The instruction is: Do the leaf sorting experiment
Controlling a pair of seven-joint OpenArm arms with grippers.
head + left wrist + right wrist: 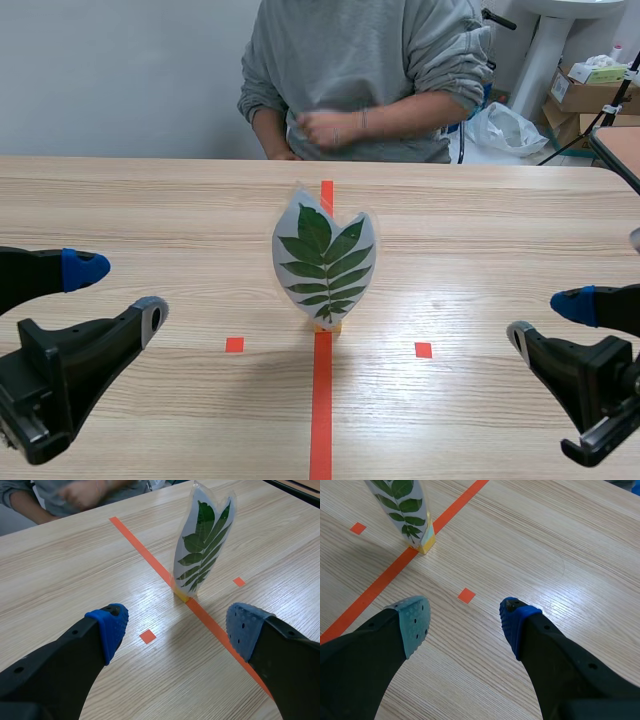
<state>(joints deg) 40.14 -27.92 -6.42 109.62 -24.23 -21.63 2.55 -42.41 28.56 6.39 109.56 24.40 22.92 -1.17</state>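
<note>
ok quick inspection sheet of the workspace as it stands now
surface: light wooden table with orange-red tape marks
job's things: laminated green compound leaf upright in a small yellow base, on the centre tape line
clutter: nothing seen
grippers: left gripper and right gripper both open, empty, low on either side, apart from the leaf
cables: nothing seen
surroundings: person in a grey sweatshirt across the table; cardboard boxes and white plastic bag behind

bright even light; soft glare on table [560, 595]; faint shadows
</note>
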